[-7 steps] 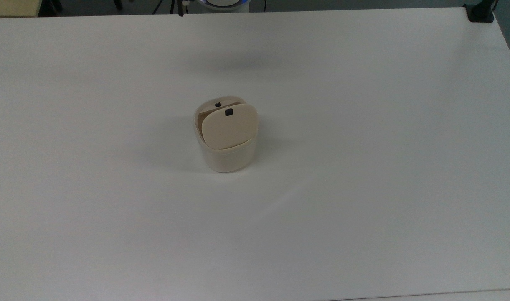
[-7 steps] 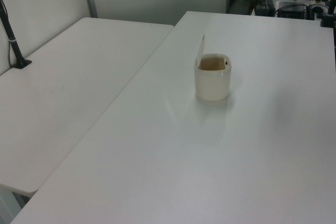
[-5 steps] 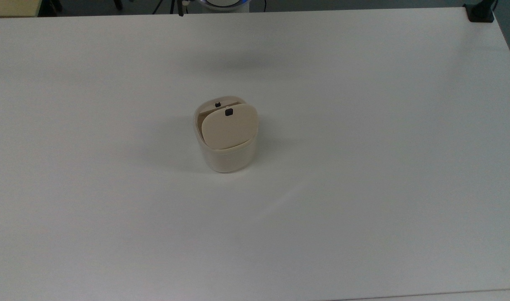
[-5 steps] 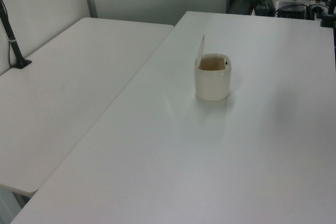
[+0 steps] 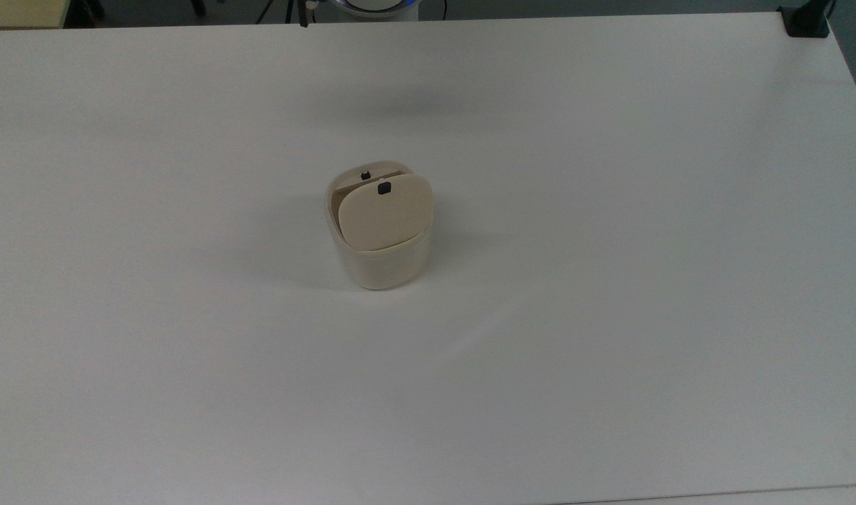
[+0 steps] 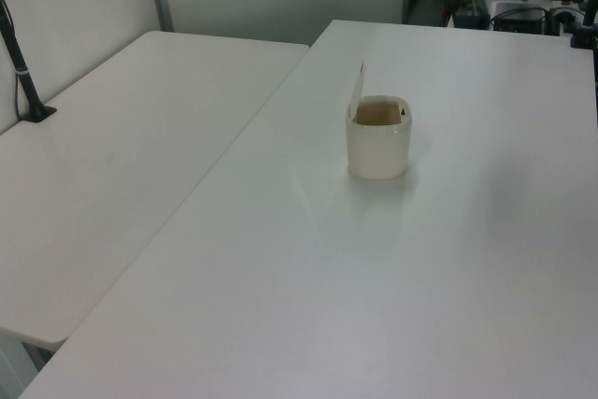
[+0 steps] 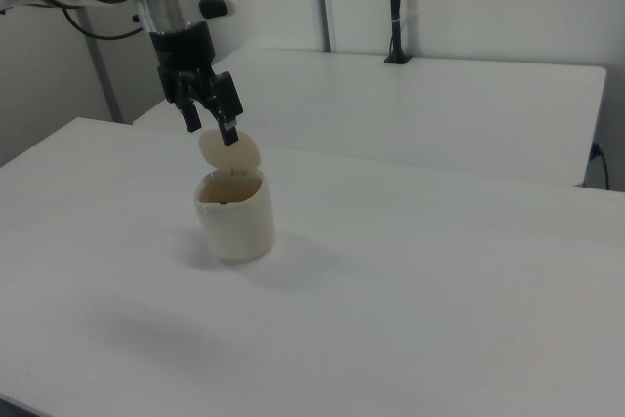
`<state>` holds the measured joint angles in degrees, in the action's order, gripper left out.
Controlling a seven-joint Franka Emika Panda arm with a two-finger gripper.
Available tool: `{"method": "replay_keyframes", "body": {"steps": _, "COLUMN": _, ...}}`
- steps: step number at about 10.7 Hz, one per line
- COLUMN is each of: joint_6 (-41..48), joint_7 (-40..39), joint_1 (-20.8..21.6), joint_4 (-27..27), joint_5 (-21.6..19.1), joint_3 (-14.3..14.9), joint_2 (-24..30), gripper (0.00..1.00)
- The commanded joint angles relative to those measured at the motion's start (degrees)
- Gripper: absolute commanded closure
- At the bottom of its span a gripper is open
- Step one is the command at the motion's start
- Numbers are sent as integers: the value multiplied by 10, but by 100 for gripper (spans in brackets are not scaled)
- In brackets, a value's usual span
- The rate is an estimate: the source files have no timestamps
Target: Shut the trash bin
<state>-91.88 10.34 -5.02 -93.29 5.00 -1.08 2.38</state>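
A wide stretch of bare white table (image 5: pixel 610 351) is seen nearest in the top view. Near the middle of that table the trash bin (image 5: pixel 380 238) is found standing upright, a small cream-beige tub with rounded corners. Its lid (image 5: pixel 385 212) is raised, hinged at one edge and standing nearly upright, and a small black square tab (image 5: pixel 383 188) is carried on the lid's face. A second small black piece (image 5: pixel 364 174) is seen on the bin's rim just beyond the lid in the top view.

In the left view the bin (image 6: pixel 379 140) is shown with its mouth uncovered (a brownish interior can be made out), and the lid (image 6: pixel 356 91) is seen edge-on at the left view's left side of the rim.

In the right view the bin (image 7: pixel 235 216) is set toward the right view's left, with the lid (image 7: pixel 230 152) rising above its rim. High up and well clear of the bin the gripper (image 7: pixel 208 125) is held, its two dark fingers (image 7: pixel 228 122) spread apart with nothing pinched between them; the lid is not touched.

Farther back a second white table (image 6: pixel 121 156) is placed alongside the first, and a black post (image 7: pixel 395 7) is clamped at its far edge.
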Motion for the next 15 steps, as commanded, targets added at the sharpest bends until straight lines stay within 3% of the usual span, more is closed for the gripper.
{"method": "replay_keyframes", "body": {"steps": 1, "joint_6": 14, "joint_7": -9, "joint_1": 4, "joint_4": -14, "joint_5": -3, "joint_3": 5, "joint_2": 17, "gripper": 0}}
{"method": "replay_keyframes", "body": {"steps": 7, "joint_6": 26, "joint_7": -92, "joint_1": 3, "joint_4": -13, "joint_5": -3, "joint_3": 6, "joint_2": 16, "gripper": 0}}
{"method": "replay_keyframes", "body": {"steps": 8, "joint_6": 26, "joint_7": -99, "joint_1": 3, "joint_4": -14, "joint_5": -3, "joint_3": 6, "joint_2": 16, "gripper": 7}}
{"method": "replay_keyframes", "body": {"steps": 9, "joint_6": 26, "joint_7": -116, "joint_1": 3, "joint_4": -13, "joint_5": -3, "joint_3": 6, "joint_2": 15, "gripper": 30}}
{"method": "replay_keyframes", "body": {"steps": 11, "joint_6": 26, "joint_7": -150, "joint_1": 4, "joint_4": -13, "joint_5": -9, "joint_3": 15, "joint_2": 15, "gripper": 88}}
{"method": "replay_keyframes", "body": {"steps": 12, "joint_6": 26, "joint_7": -151, "joint_1": 5, "joint_4": -13, "joint_5": -10, "joint_3": 16, "joint_2": 15, "gripper": 100}}
{"method": "replay_keyframes", "body": {"steps": 15, "joint_6": 18, "joint_7": -160, "joint_1": 7, "joint_4": -13, "joint_5": -10, "joint_3": 16, "joint_2": 9, "gripper": 100}}
